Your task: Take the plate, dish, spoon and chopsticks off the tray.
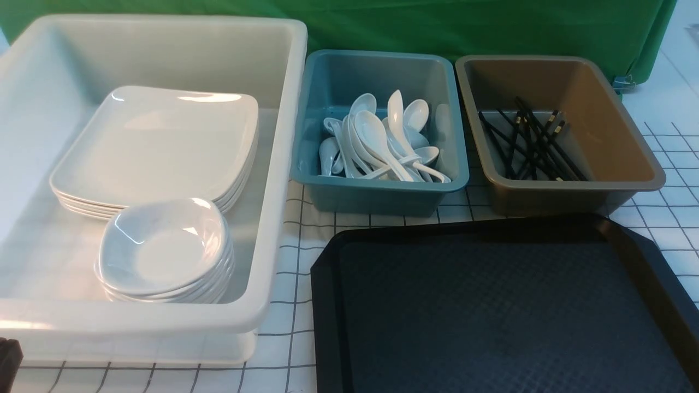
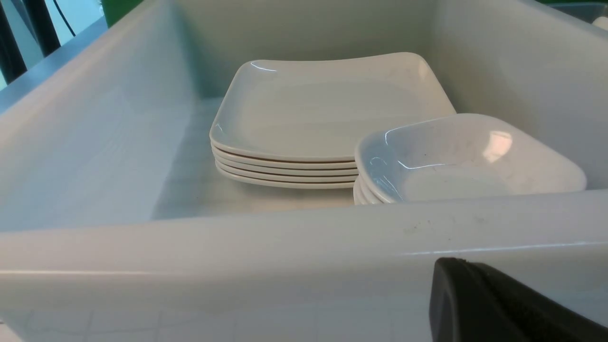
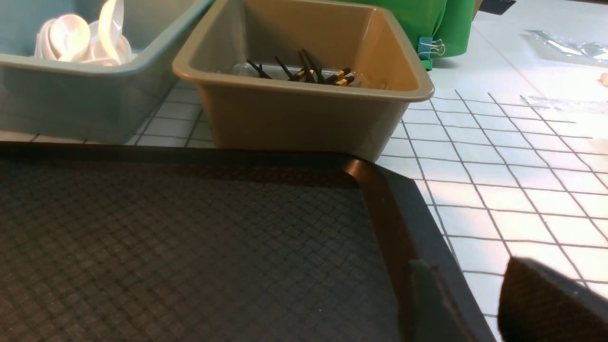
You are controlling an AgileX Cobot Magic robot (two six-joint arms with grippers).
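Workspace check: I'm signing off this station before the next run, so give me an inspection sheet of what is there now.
Surface: white cloth with a dark grid.
Tray: nothing on the part in view.
Plates: stacked in the white bin, with bowls stacked in front.
Spoons: piled in the teal bin.
Chopsticks: loose in the brown bin.
Clutter: clear plastic bag on the table beyond the cloth.
Left gripper: shut, empty, outside the white bin's near wall.
Right gripper: open, empty, over the tray's corner.
Cables: a thin dark one beyond the white bin.
Surroundings: green backdrop, binder clip at its edge.
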